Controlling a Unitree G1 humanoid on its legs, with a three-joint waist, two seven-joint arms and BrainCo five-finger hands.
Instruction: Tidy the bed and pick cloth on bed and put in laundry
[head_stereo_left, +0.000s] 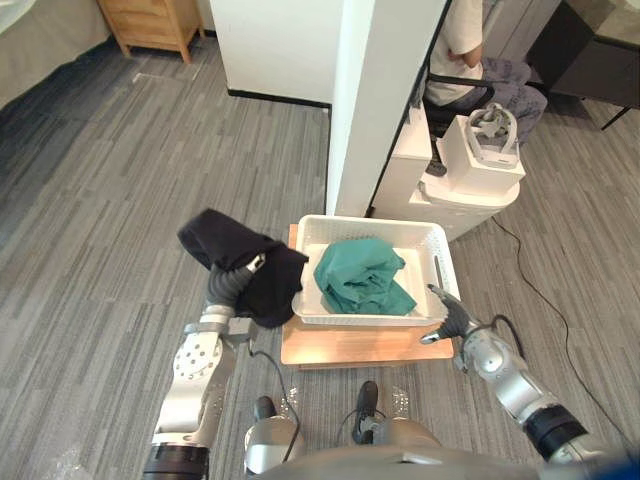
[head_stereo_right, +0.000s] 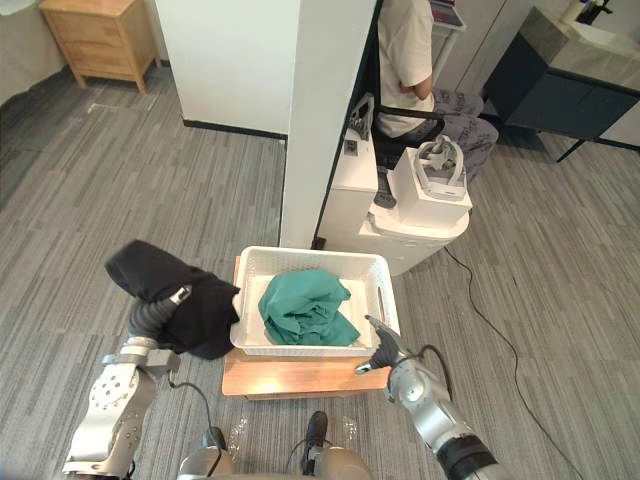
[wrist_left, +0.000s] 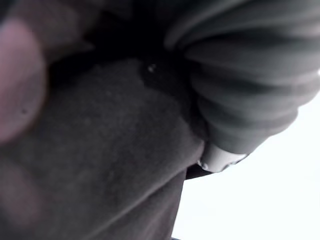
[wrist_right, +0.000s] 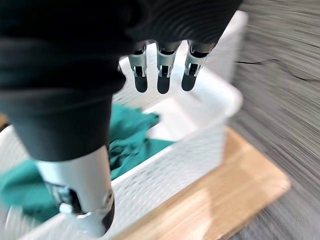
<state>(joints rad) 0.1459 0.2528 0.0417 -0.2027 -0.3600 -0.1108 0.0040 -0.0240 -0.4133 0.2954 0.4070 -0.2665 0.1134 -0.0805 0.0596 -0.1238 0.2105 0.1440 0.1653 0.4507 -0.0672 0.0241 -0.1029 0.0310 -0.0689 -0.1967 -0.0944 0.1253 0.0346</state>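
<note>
Black soft cloth (head_stereo_left: 245, 262), draped over our left hand (head_stereo_left: 230, 283) whose grip we cannot tell, is hanging just beside the white perforated plastic basket (head_stereo_left: 370, 221) holding a crumpled teal cloth (head_stereo_left: 362, 275), while our right hand (head_stereo_left: 450, 318), released, is hovering at its corner, likely to steady it.

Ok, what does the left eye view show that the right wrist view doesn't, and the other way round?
Left eye view: a black cloth draped over the left hand, just left of the white basket, and a seated person beyond. Right wrist view: close up, the right hand with straight fingers near the basket's rim. Both: the basket holding a green cloth, on a wooden board.
</note>
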